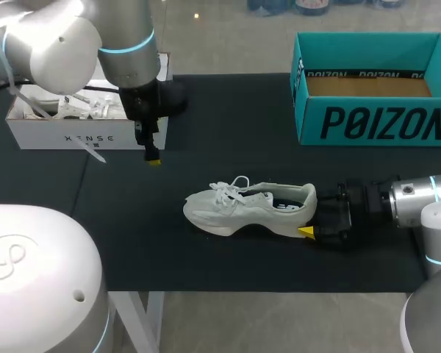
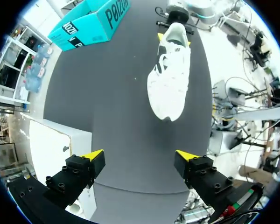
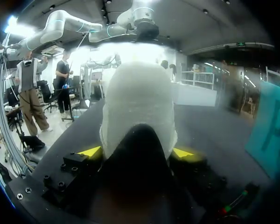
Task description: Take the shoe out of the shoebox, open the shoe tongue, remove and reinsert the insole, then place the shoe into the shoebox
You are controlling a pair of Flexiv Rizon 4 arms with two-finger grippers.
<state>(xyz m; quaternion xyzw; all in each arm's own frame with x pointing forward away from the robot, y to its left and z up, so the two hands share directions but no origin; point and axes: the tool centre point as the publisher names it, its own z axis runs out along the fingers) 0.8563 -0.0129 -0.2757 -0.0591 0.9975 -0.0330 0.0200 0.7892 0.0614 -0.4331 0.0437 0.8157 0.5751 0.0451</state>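
Our right claw (image 1: 313, 218) is clenched on the heel of the white shoe (image 1: 250, 209), one yellow-tipped finger on each side of it. The right wrist view shows both tips pressed against the heel. The shoe stands on its sole on the dark table (image 1: 206, 110), near the front edge. Its toe points toward our left side and its heel toward our right arm. Its white laces lie loosely over the tongue.

The teal shoebox (image 1: 375, 121) sits open at the far right of the table, well apart from the shoe, and we see only its brown floor inside.

Our left claw (image 1: 153, 158) hangs released above the table with nothing between its fingers. It points down just in front of a white box (image 1: 59, 136) at the far left. From the left wrist view, the shoe lies well ahead of the spread fingers.
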